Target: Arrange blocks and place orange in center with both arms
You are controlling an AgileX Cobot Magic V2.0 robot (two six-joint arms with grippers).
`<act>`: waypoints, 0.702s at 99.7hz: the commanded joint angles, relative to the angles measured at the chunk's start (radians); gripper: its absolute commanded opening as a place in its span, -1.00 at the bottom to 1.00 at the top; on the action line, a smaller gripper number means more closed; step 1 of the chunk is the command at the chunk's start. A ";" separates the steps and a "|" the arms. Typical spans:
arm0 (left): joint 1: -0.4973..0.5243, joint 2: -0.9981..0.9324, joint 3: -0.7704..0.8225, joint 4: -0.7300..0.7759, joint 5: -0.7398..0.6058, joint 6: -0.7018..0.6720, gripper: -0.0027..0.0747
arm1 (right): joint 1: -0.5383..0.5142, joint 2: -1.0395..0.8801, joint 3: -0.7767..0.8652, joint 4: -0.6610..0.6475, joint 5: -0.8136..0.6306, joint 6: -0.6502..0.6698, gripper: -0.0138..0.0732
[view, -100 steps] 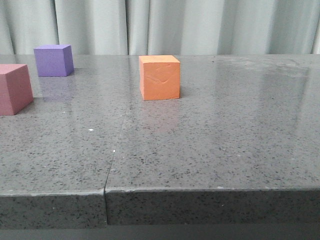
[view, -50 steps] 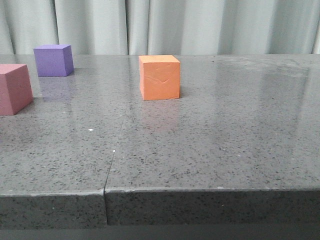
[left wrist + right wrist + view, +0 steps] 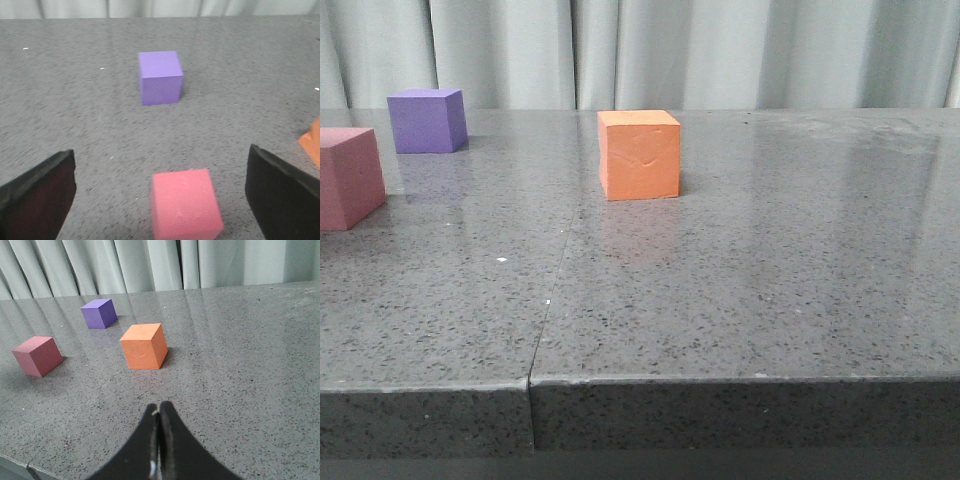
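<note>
Pink-red block: at the left edge of the surface, the nearest of the three to the front edge; in the left wrist view it lies straight ahead of the left hand, lined up with the gap between the fingers.
Left hand: fingers spread wide, holding nothing, hanging over the pink-red block with one finger off to each side of it.
Purple block: toward the far left corner, beyond the pink-red block and apart from it.
Orange block: near the middle of the surface, toward the far edge, standing flat with its creased face to the front; well apart from both others.
Right hand: fingers pressed together, holding nothing; the orange block lies ahead of it and slightly to its left.
Key relation: the left hand is by far the nearer to the pink-red and purple blocks. The cubes have no long axis, so a grip likely only needs squaring to their faces.
</note>
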 commanded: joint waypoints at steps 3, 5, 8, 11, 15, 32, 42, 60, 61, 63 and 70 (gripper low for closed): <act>-0.002 0.041 -0.087 -0.198 -0.010 0.208 0.67 | -0.002 0.007 -0.027 -0.018 -0.080 -0.011 -0.84; -0.002 0.052 -0.094 -0.231 0.005 0.245 0.66 | -0.002 0.007 -0.027 -0.018 -0.080 -0.011 -0.84; -0.002 0.072 -0.115 -0.287 0.032 0.294 0.66 | -0.002 0.007 -0.027 -0.018 -0.080 -0.011 -0.84; -0.002 0.089 -0.132 -0.329 0.055 0.341 0.66 | -0.002 0.007 -0.027 -0.018 -0.080 -0.011 -0.84; -0.002 0.116 -0.158 -0.389 0.090 0.419 0.66 | -0.002 0.007 -0.027 -0.018 -0.080 -0.011 -0.84; -0.002 0.226 -0.278 -0.513 0.250 0.619 0.66 | -0.002 0.007 -0.027 -0.018 -0.080 -0.011 -0.84; -0.002 0.292 -0.362 -0.558 0.364 0.683 0.66 | -0.002 0.007 -0.027 -0.018 -0.080 -0.011 -0.84; -0.016 0.403 -0.509 -0.669 0.534 0.869 0.66 | -0.002 0.007 -0.027 -0.018 -0.080 -0.011 -0.84; -0.019 0.407 -0.514 -0.669 0.538 0.877 0.66 | -0.002 0.007 -0.027 -0.018 -0.080 -0.011 -0.84; -0.026 0.418 -0.530 -0.665 0.547 0.884 0.66 | -0.002 0.007 -0.027 -0.018 -0.080 -0.011 -0.84; -0.058 0.458 -0.578 -0.626 0.562 0.916 0.66 | -0.002 0.007 -0.027 -0.018 -0.080 -0.011 -0.84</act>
